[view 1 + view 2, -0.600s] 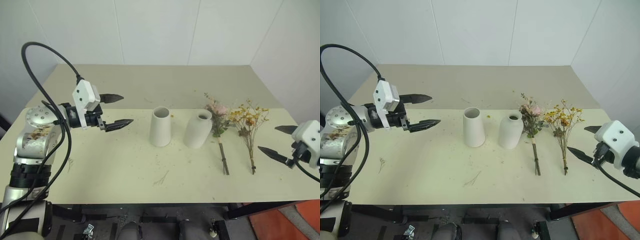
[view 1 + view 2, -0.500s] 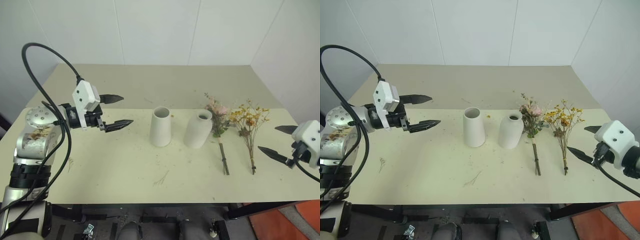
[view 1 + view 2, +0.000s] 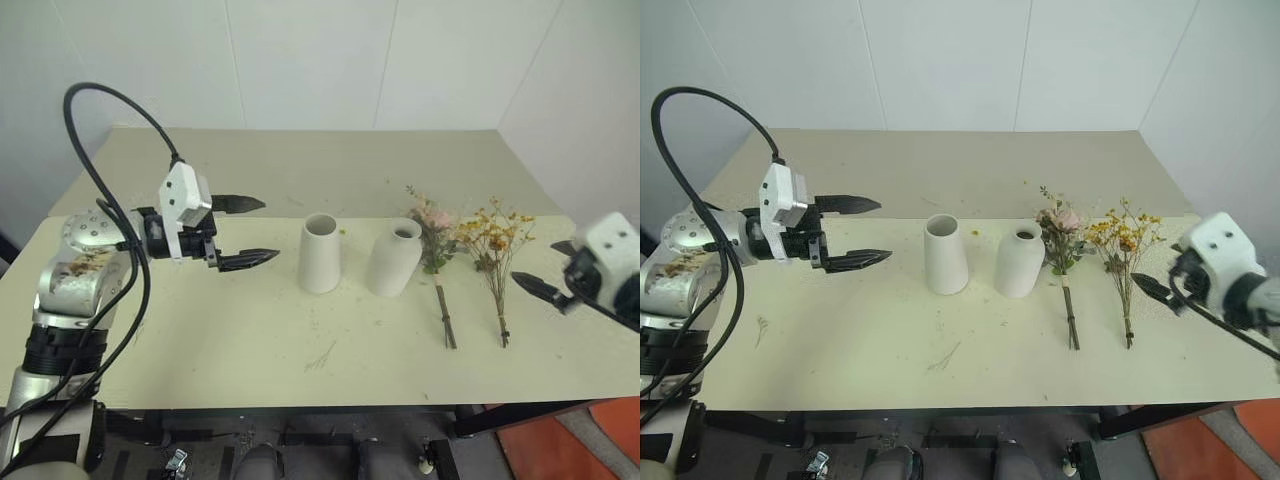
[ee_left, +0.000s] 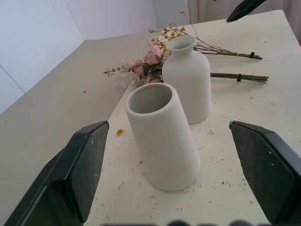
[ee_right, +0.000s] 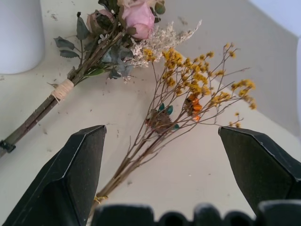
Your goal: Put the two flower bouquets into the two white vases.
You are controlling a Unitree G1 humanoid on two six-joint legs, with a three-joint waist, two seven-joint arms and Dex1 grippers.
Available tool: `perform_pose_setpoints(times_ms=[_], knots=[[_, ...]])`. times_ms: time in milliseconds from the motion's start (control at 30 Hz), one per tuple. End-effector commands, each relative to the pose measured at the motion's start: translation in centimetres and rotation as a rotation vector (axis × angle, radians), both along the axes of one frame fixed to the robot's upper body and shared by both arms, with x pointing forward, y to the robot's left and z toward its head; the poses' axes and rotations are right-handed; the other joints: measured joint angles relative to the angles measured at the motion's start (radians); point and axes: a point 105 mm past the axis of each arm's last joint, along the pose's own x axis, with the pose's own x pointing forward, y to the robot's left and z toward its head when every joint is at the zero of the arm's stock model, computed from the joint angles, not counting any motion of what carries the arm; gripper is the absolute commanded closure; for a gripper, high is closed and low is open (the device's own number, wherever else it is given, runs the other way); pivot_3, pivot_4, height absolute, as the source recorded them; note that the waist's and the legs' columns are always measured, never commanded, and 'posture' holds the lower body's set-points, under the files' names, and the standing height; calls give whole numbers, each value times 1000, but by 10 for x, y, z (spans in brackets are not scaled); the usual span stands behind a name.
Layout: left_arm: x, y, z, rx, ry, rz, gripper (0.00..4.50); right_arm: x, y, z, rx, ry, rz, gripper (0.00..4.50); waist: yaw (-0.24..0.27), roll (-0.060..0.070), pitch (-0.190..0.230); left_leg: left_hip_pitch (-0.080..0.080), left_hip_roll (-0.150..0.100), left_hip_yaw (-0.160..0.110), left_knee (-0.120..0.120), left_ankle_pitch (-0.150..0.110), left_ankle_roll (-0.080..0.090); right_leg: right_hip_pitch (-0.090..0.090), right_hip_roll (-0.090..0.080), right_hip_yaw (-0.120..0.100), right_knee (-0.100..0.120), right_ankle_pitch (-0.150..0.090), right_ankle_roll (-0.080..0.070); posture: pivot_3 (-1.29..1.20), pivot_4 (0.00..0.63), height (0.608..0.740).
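Two white vases stand mid-table: a straight tapered one (image 3: 320, 255) and, to its right, a rounder narrow-mouthed one (image 3: 395, 260). Right of them two bouquets lie flat, blossoms toward the far side. The pink-rose bouquet (image 3: 437, 232) lies nearer the vases, and the yellow-orange spray (image 3: 496, 240) lies further right. My left gripper (image 3: 262, 232) hovers open left of the tapered vase (image 4: 162, 136), pointing at it and apart from it. My right gripper (image 3: 535, 264) is open just right of the yellow spray (image 5: 188, 99), holding nothing.
The pale table (image 3: 200, 340) carries scattered dried crumbs and a loose twig (image 3: 322, 355) in front of the vases. A second table surface (image 3: 320, 160) lies behind, against the white wall. The table's right edge runs close to my right gripper.
My left gripper has shifted right, closer to the tapered vase. My right gripper has moved in toward the yellow spray. Vases and bouquets have not moved.
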Motion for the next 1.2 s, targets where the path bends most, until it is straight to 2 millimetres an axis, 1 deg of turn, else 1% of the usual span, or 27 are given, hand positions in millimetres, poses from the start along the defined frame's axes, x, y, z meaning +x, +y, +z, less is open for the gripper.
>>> perform_pose_setpoints(times_ms=[33,167,233,300,367,500,633,733,800,933,967,1000,1100,1167,1200], knots=[[-4,-10,5,39,-38,-46,23,17,-1,-11,15,65,-122,0,2,0,0,0,0,0,0,0,0,0,0,0,0,0,0,0,150,740],[-5,-15,4,41,-38,-60,23,36,-7,-18,100,136,-244,0,4,0,0,-2,0,0,0,0,0,-2,0,0,0,0,0,0,150,740],[-7,-17,4,38,-38,-64,23,42,-11,-20,136,162,-291,0,7,0,0,-7,0,0,0,0,0,-7,0,0,1,0,0,0,150,740],[-8,-16,2,39,-35,-63,23,48,-18,-25,158,179,-351,0,8,0,0,-16,0,-1,3,0,0,-16,0,0,4,0,0,0,150,740],[-9,-14,1,40,-32,-53,23,54,-23,-29,174,186,-400,0,8,0,0,-17,0,-1,5,0,0,-17,0,0,4,0,0,0,150,740],[-11,-11,0,40,-32,-31,23,60,-26,-36,177,208,-422,0,8,0,0,-17,0,-1,6,0,0,-17,0,0,3,1,0,0,150,740],[-12,-9,-2,43,-29,-16,23,61,-22,-39,220,233,-402,0,6,0,0,-17,0,-1,6,0,0,-17,0,0,4,1,0,0,150,740],[-13,-8,-3,43,-28,-10,0,63,-18,-39,239,241,-390,589,4,0,0,-17,0,-1,6,0,0,-17,0,0,4,1,0,0,150,740],[-13,-7,-4,43,-28,-4,0,63,-18,-39,242,253,-390,1248,3,0,0,-17,0,-1,6,0,0,-16,0,0,4,1,0,0,150,740],[-13,-4,-4,43,-29,17,0,63,-17,-40,254,280,-395,2735,3,0,0,-17,0,-1,5,0,0,-16,0,0,4,1,0,0,150,740],[-13,-3,-4,42,-29,23,0,62,-16,-40,256,284,-395,3037,3,0,0,-17,0,-1,5,0,0,-16,0,0,4,1,0,0,150,740],[-13,-2,-4,43,-30,28,0,61,-16,-41,257,290,-397,3458,4,0,0,-17,0,-1,6,0,0,-16,0,0,4,1,0,0,150,740],[-12,1,-5,47,-32,44,0,58,-16,-46,258,314,-413,4468,4,0,0,-17,0,-1,6,0,0,-16,0,0,4,1,0,0,150,740],[-11,5,-3,42,-38,61,0,57,-17,-45,253,298,-429,4468,4,0,0,-17,0,-1,6,0,0,-16,0,0,4,1,0,0,150,740],[-10,8,-2,38,-42,75,0,58,-17,-40,249,269,-434,4468,4,0,0,-17,0,-1,6,0,0,-16,0,0,4,1,0,0,150,740]])
